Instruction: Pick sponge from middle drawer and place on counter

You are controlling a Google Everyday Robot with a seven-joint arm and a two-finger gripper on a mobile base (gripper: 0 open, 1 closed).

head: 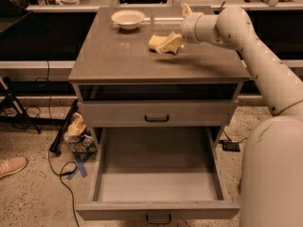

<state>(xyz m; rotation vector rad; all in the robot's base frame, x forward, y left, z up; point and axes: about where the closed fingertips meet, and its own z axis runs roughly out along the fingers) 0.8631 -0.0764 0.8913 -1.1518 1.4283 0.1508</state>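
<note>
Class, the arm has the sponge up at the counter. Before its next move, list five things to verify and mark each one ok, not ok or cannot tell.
1. Sponge out of the middle drawer: ok, the drawer floor is bare.
2. Sponge over the counter: ok, well inside its edges.
3. Sponge resting on the counter: cannot tell, it is either at the surface or just above it.
4. Gripper at the sponge: ok, against its right side.
5. Gripper's hold on the sponge: cannot tell.
6. Bowl apart from the sponge: ok, it sits behind and to the left.
</note>
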